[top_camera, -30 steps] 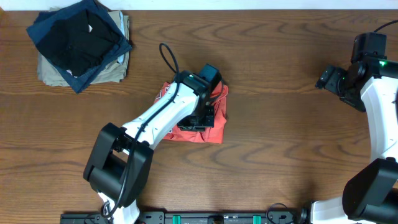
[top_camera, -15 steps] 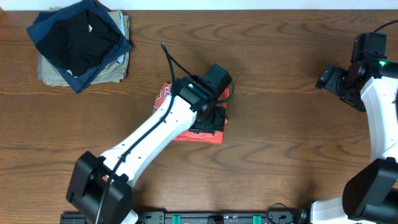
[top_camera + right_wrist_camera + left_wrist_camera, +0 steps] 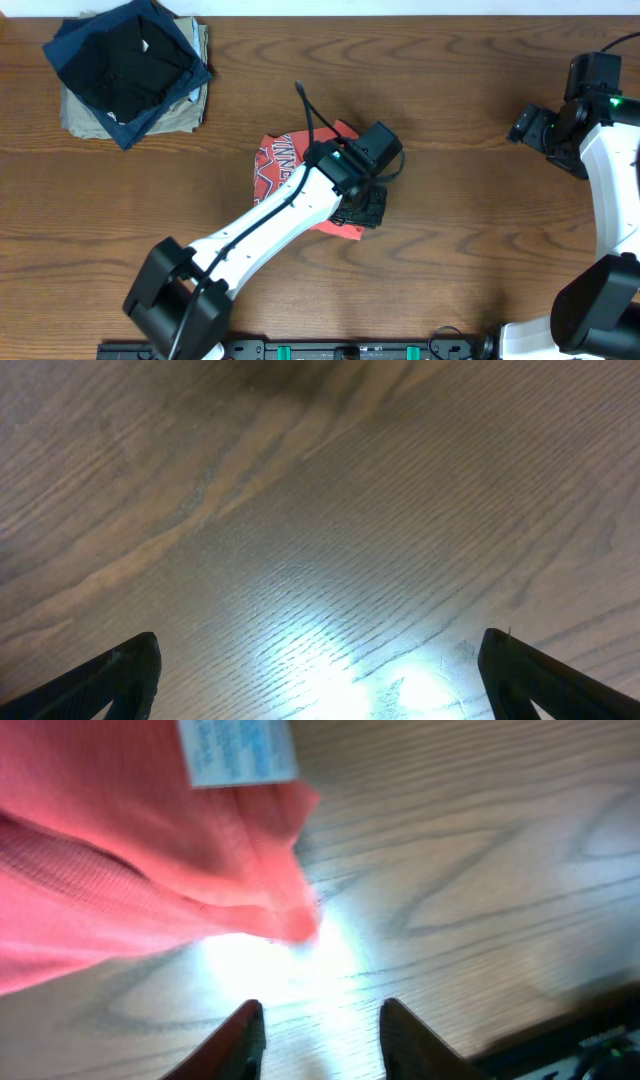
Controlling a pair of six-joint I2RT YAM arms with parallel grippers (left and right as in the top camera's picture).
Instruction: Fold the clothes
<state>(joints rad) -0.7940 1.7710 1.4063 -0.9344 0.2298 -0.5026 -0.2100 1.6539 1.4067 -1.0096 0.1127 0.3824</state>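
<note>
The clothes, a coral-red T-shirt [image 3: 280, 165] with white lettering, lie in a folded bundle at the middle of the table. My left gripper [image 3: 362, 208] sits at the bundle's right lower edge, partly covering it. In the left wrist view the shirt [image 3: 120, 850] and its white neck label [image 3: 238, 750] lie just beyond the left gripper [image 3: 322, 1020], whose jaws stand apart over bare wood with nothing between them. My right gripper [image 3: 525, 127] hangs far to the right; in its wrist view this gripper [image 3: 320, 660] is wide open above bare table.
A stack of black, navy and khaki garments [image 3: 125, 70] sits at the table's far left corner. A black rail [image 3: 350, 350] runs along the front edge. The right arm's base [image 3: 600, 290] stands at the right side.
My left arm has swung right, from over the shirt to its right edge, and its jaws have opened off the cloth. The shirt's lettering now shows. The right arm has not moved.
</note>
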